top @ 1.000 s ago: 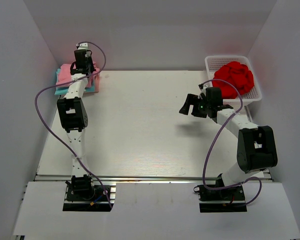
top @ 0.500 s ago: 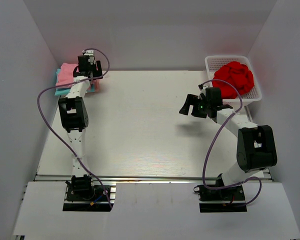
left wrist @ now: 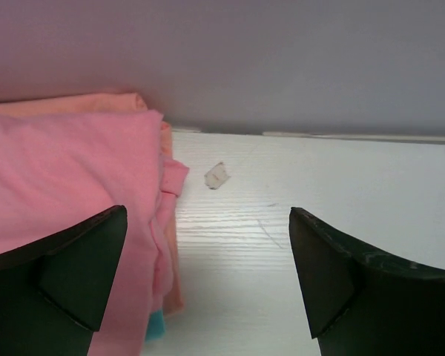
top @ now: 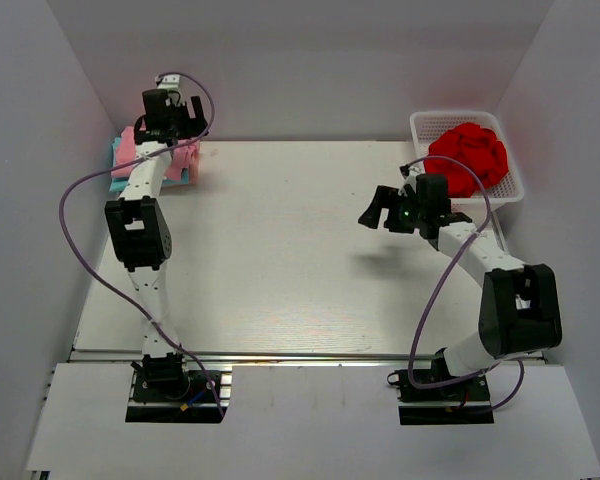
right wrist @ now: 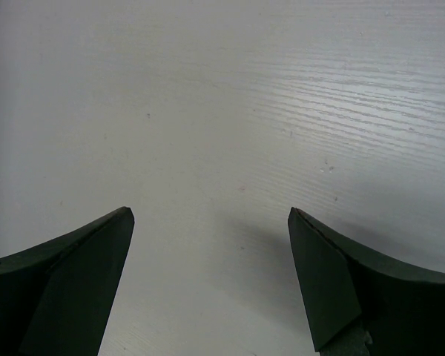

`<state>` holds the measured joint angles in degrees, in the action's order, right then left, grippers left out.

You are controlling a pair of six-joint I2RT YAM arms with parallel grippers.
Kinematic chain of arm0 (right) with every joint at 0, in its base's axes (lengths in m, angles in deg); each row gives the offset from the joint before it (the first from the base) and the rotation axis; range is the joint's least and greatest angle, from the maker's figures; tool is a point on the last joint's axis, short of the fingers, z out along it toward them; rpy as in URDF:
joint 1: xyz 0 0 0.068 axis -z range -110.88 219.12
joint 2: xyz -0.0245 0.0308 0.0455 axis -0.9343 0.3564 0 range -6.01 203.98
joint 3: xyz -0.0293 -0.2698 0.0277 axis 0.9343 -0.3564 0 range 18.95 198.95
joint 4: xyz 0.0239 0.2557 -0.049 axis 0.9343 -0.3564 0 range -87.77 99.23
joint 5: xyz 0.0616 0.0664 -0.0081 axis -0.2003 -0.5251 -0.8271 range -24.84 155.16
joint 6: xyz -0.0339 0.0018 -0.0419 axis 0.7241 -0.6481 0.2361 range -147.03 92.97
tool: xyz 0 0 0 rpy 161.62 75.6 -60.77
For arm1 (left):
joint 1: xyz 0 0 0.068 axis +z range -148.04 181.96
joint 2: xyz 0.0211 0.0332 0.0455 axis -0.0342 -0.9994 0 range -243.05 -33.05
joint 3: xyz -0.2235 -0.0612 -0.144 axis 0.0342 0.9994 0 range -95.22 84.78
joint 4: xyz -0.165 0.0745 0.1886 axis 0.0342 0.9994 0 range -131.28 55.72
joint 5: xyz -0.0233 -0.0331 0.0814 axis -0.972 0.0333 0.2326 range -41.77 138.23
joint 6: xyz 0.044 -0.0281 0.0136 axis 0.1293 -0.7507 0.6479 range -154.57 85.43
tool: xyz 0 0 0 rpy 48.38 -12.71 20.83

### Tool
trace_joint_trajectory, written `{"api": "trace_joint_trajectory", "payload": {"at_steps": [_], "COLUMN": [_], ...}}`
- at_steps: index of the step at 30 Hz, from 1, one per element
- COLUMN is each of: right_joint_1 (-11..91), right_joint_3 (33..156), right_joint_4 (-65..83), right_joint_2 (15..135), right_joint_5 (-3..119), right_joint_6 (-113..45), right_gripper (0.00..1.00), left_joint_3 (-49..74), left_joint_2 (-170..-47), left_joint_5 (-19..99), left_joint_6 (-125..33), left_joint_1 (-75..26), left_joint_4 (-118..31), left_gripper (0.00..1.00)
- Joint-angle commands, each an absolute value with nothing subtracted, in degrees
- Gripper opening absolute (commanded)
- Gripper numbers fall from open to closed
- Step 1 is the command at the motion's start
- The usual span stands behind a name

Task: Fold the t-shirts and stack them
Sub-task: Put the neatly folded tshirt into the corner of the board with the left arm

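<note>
The t-shirts are lying folded in a stack at the far left corner of the counter. The pink shirt is on top, with an orange edge and a teal edge showing beneath. I am holding my left hand just above that stack, spread wide and gripping nothing, so I judge this placing is finishing. My right hand is hovering over bare counter near the basket, equally wide and empty. A crumpled red cloth is sitting in that basket. Next I am probably reaching in, pinching it and bringing it out to flatten.
</note>
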<state>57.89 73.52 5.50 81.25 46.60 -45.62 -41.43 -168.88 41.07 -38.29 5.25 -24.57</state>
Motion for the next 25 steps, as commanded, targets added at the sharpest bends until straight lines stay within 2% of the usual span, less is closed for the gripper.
{"api": "trace_joint_trajectory", "payload": {"at_steps": [1,3,9,12,15,19,22,25], "right_joint_1": [58.13,58.22,58.13,58.22,58.13,58.13,58.31,58.13], "right_joint_3": [71.69,69.24,60.55,57.47,54.22,47.62,46.55,45.06], "right_joint_4": [10.61,12.29,16.95,18.01,20.99,27.66,29.44,30.50], "right_joint_2": [76.26,74.41,66.50,62.46,57.72,54.55,53.58,52.26], "right_joint_5": [44.33,44.33,44.51,45.74,46.44,47.23,47.06,46.71], "right_joint_6": [-45.22,-45.75,-47.86,-47.86,-49.09,-50.14,-50.67,-49.97], "right_gripper": [0.90,0.90,0.90,0.90,0.90,0.90,0.90,0.90], "left_joint_3": [-37.94,-32.75,10.43,23.90,32.55,34.59,37.93,39.17], "left_joint_2": [-155.24,-148.67,-125.81,-114.12,-103.47,-93.38,-89.14,-88.25], "left_joint_5": [34.90,32.59,30.39,33.71,37.58,39.27,40.23,35.41], "left_joint_6": [-40.19,-42.03,-46.34,-47.84,-49.07,-46.35,-46.87,-46.87], "left_joint_1": [3.90,3.89,-1.72,-5.23,-6.56,-7.09,-7.71,-7.71], "left_joint_4": [-20.99,-19.49,-30.20,-30.91,-30.30,-27.31,-30.37,-31.79], "left_gripper": [1.00,1.00,1.00,1.00,1.00,1.00,1.00,1.00]}}
